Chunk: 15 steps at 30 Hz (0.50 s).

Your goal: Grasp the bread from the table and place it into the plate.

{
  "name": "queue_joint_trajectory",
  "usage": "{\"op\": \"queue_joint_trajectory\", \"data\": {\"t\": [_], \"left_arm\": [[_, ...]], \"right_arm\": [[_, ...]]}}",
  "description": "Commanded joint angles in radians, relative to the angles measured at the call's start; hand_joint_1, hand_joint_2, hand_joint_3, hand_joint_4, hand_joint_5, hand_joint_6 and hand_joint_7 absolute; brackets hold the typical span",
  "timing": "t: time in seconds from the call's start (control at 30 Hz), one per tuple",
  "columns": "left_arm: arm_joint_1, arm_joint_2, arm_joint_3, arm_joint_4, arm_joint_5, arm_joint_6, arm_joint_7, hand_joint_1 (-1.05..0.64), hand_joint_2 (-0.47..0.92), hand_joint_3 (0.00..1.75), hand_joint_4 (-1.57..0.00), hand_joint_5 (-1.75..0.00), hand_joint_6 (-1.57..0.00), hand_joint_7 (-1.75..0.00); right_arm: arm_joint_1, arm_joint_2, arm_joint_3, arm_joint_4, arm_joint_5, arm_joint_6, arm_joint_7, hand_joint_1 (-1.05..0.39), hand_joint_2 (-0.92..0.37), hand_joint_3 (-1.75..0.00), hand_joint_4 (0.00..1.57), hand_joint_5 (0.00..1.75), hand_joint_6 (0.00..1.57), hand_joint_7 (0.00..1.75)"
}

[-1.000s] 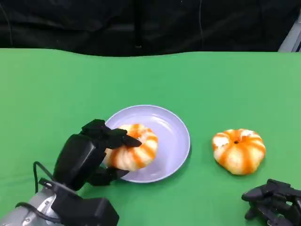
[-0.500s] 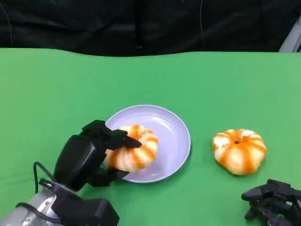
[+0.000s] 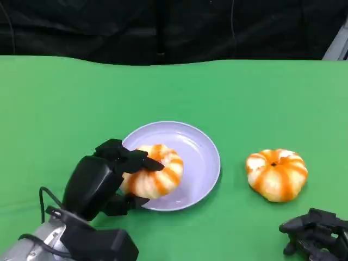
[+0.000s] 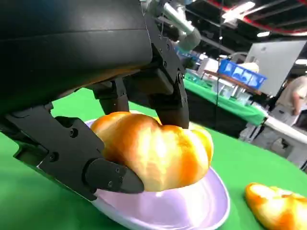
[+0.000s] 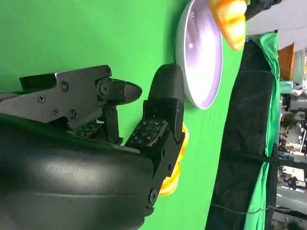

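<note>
From above we see our left hand grasping a round, glossy bread with orange and cream stripes, which is held just above the near-left part of a smooth lavender plate on the green table. The left wrist view adds fingers pressing the bread from opposite sides. To the right of the plate lies a second bread. On the near side of it, our right hand rests with fingers curled in, empty.

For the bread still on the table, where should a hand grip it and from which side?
Probably from above, fingers spanning opposite sides of the bread on the table: it lies flat, round and domed, with open cloth all round. The right hand sits nearest.
</note>
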Motion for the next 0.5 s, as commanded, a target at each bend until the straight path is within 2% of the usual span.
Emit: {"op": "queue_joint_trajectory", "data": {"t": [0.03, 0.2, 0.5], "left_arm": [[-0.008, 0.013, -0.009, -0.017, -0.006, 0.036, -0.049, -0.02, 0.92, 0.14, -0.77, -0.98, -1.04, -0.34], [-0.011, 0.012, -0.002, -0.027, -0.024, 0.040, -0.064, 0.01, 0.92, 0.07, -0.81, -0.91, -1.10, -0.24], [-0.009, 0.014, -0.006, -0.035, -0.032, 0.044, -0.069, 0.01, 0.92, 0.07, -0.82, -0.88, -1.11, -0.22]], "right_arm": [[0.000, -0.015, -0.008, 0.006, 0.012, 0.003, 0.007, -0.03, -0.92, -0.35, 0.79, 1.26, 0.98, 0.64], [-0.014, -0.017, -0.012, 0.022, 0.017, -0.003, 0.019, 0.01, -0.92, -0.38, 0.76, 1.28, 0.96, 0.63], [-0.016, -0.016, -0.015, 0.025, 0.016, -0.004, 0.021, 0.01, -0.92, -0.39, 0.75, 1.30, 0.95, 0.64]]}}
